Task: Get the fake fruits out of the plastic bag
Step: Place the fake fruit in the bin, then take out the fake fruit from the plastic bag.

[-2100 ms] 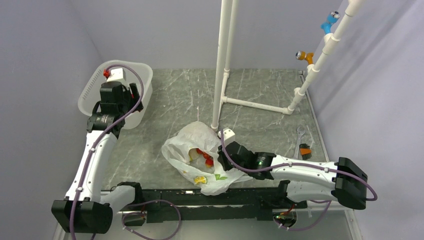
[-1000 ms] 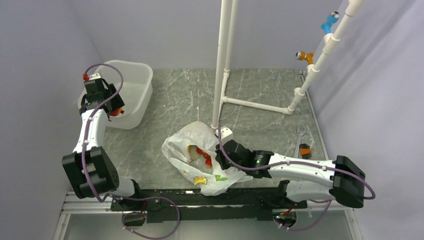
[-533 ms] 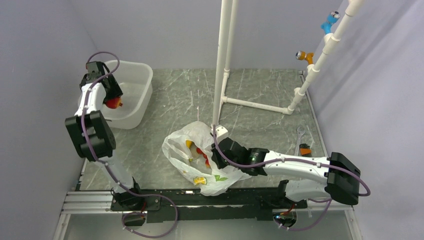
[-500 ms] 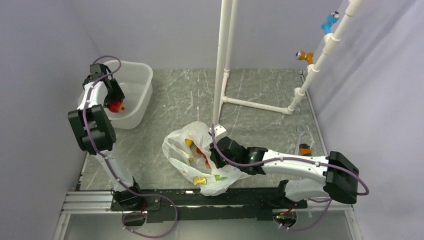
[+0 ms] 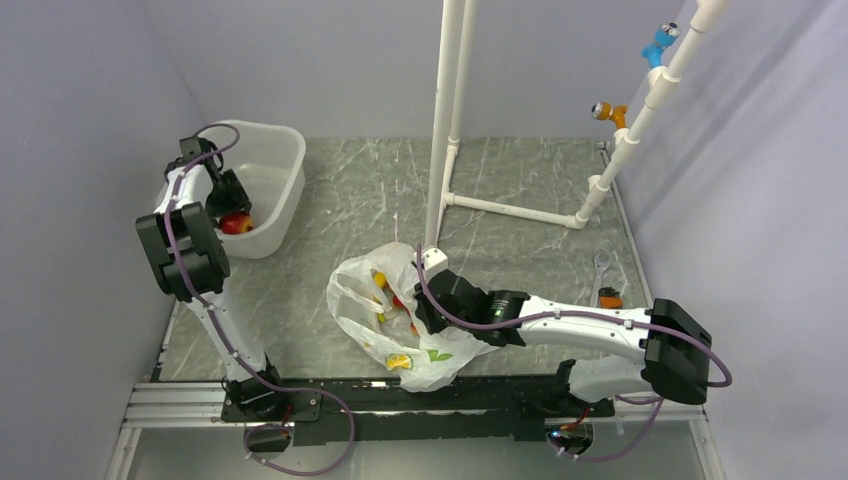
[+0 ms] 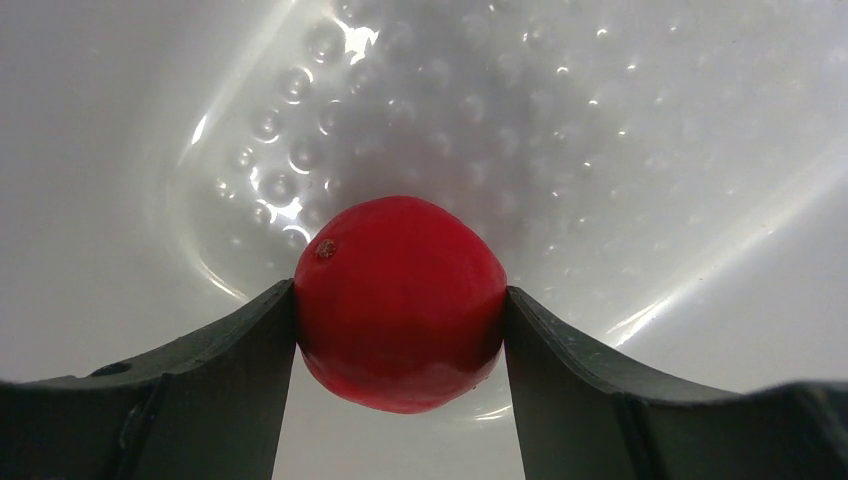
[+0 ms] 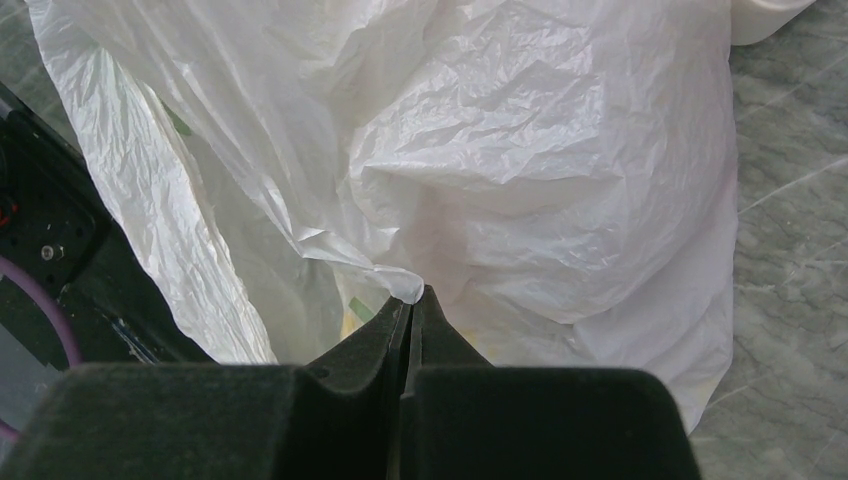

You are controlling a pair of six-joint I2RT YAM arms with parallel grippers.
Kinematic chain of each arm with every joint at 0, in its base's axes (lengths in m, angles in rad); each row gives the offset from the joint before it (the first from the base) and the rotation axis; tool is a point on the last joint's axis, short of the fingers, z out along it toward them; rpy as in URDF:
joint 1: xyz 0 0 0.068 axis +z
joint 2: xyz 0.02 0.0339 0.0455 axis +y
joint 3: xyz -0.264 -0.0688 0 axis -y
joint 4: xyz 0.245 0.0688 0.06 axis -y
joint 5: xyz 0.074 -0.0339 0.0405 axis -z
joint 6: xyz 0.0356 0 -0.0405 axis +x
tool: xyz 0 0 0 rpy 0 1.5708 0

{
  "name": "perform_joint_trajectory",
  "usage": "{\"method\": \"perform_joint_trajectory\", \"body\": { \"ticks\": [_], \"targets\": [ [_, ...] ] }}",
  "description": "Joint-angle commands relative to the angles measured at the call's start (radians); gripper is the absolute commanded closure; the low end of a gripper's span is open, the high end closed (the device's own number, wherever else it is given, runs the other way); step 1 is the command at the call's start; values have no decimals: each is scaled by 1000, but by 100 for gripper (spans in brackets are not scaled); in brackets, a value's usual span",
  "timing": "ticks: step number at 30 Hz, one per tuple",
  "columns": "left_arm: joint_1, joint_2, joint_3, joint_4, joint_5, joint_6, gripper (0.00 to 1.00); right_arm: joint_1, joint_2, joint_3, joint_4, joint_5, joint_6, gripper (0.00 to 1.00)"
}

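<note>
Round red fruit, crinkly plastic bag
Our left gripper hugs the shiny red fruit in the bumpy white tub — our right gripper pinches the thin plastic bag.

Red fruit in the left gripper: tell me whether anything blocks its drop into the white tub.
Nothing visible does. The left gripper holds the red fruit inside the white tub, with only bare dimpled floor beyond it.
</note>
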Motion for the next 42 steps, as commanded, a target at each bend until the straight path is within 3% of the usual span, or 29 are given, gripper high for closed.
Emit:
{"method": "perform_joint_trajectory", "body": {
  "ticks": [1, 11, 13, 14, 25, 33, 38, 42],
  "targets": [
    [4, 43, 10, -12, 38, 10, 42, -2, -32, 11, 7, -3, 8, 100],
    [4, 70, 23, -28, 59, 15, 20, -2, -37, 10, 4, -1, 1, 100],
    [4, 44, 15, -21, 63, 13, 5, -2, -36, 9, 7, -2, 3, 100],
    [4, 30, 12, -16, 64, 14, 3, -4, -34, 8, 7, -2, 4, 100],
    [4, -193, -27, 12, 70, 7, 1, -2, -45, -2, 22, 0, -8, 100],
    [-13, -493, -228, 186, 147, 15, 1, -4, -79, -3, 16, 31, -36, 100],
    [-122, -692, -255, 99, 135, 22, 1, -4, -89, 12, 4, 59, -66, 100],
    [-160, -992, -444, 64, 306, -36, 1, -4, -92, 30, -8, 76, -99, 100]
  ]
}}
